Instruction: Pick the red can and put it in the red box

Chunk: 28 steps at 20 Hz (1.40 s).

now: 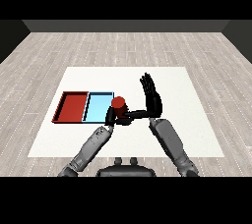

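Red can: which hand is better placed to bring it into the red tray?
Left. The left hand curls round the red can beside the light blue tray, nearer the red tray. The right hand stands open, farther away.

There is one view only, from the robot's head. It looks down and forward across the flat white table (187, 120), from above its near edge. The two grey forearms enter from the lower corners, so the camera sits between and behind them. The whole table top fits inside the view, so the camera is not close. The far edge of the table lies above the middle height. Beyond it the pale wooden plank floor (123, 46) runs to a dark wall (123, 25) at the far end. The view is not mirrored.
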### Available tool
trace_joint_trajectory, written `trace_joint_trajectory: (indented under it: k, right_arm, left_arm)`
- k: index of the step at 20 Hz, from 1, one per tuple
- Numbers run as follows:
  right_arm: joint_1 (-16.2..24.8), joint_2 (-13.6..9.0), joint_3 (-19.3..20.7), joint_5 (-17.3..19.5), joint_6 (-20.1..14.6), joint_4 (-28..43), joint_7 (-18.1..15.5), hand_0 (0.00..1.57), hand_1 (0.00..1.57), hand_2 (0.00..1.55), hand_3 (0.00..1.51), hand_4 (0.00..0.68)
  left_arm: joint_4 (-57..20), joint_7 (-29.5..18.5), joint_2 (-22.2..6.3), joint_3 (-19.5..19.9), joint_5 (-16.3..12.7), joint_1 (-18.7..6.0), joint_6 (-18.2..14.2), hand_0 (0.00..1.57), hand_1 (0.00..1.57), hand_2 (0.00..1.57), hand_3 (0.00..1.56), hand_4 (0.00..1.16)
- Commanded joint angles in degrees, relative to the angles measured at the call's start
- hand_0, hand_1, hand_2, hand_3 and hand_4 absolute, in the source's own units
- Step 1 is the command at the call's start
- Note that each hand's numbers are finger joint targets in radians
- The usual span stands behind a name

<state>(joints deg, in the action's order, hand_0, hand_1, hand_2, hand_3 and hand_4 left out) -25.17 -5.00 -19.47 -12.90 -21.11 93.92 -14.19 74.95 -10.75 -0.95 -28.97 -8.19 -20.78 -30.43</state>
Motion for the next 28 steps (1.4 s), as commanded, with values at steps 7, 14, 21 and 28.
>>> trace_joint_trajectory:
  k: [7, 14, 21, 28]
  right_arm:
    - [9.4, -5.6, 11.9, -4.7, 3.1, 10.4, 1.2, 0.0, 0.0, 0.0, 0.0, 0.0]
    - [16.7, -8.6, 17.0, -6.2, 10.3, 1.4, -6.5, 0.0, 0.0, 0.0, 0.0, 0.0]
    - [20.4, -8.5, 17.1, -4.7, 13.5, -6.1, -8.8, 0.0, 0.0, 0.0, 0.0, 0.0]
    - [26.1, -6.1, 16.3, -3.6, 14.1, -7.9, -13.2, 0.0, 0.0, 0.0, 0.0, 0.0]
  left_arm:
    - [7.6, 2.7, -5.9, 5.0, 2.3, 3.2, 2.1, 1.57, 1.57, 1.57, 1.47, 1.13]
    - [14.1, 9.2, -14.1, 9.8, 4.8, 3.6, 3.5, 1.57, 1.57, 1.56, 1.46, 1.11]
    - [8.1, 11.2, -18.6, 15.7, 8.6, -0.7, 4.6, 1.57, 1.57, 1.56, 1.43, 1.13]
    - [-12.5, 10.6, -22.9, 21.9, 11.3, -10.7, 7.5, 1.53, 1.53, 1.34, 1.45, 1.1]
